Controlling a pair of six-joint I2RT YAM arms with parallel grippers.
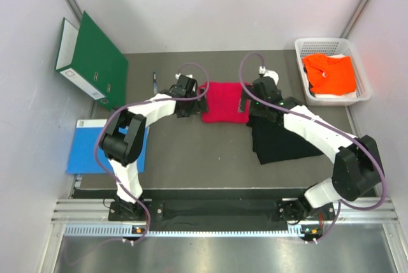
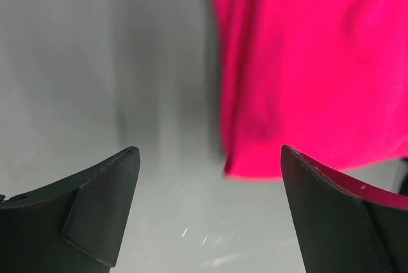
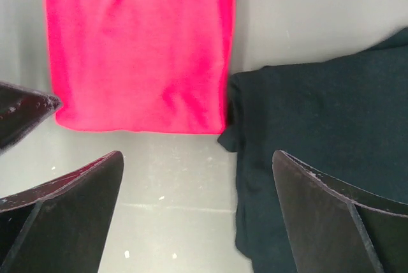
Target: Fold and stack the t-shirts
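Observation:
A folded crimson red t-shirt (image 1: 224, 102) lies flat in the middle of the grey table. A black t-shirt (image 1: 280, 142) lies folded flat just to its right. The bright orange t-shirt (image 1: 330, 72) sits in a white basket at the back right. My left gripper (image 1: 194, 102) hovers at the red shirt's left edge. It stands open (image 2: 209, 150) over bare table, with the red t-shirt (image 2: 306, 62) just beyond its fingers. My right gripper (image 1: 250, 106) is open (image 3: 196, 155) above the table, near where the red t-shirt (image 3: 140, 50) meets the black t-shirt (image 3: 319, 132). Neither gripper holds anything.
A green binder (image 1: 92, 62) leans at the back left. A flat blue sheet (image 1: 105, 148) lies at the table's left edge, and a pen (image 1: 155, 81) lies behind the left arm. The white basket (image 1: 364, 78) stands against the right wall.

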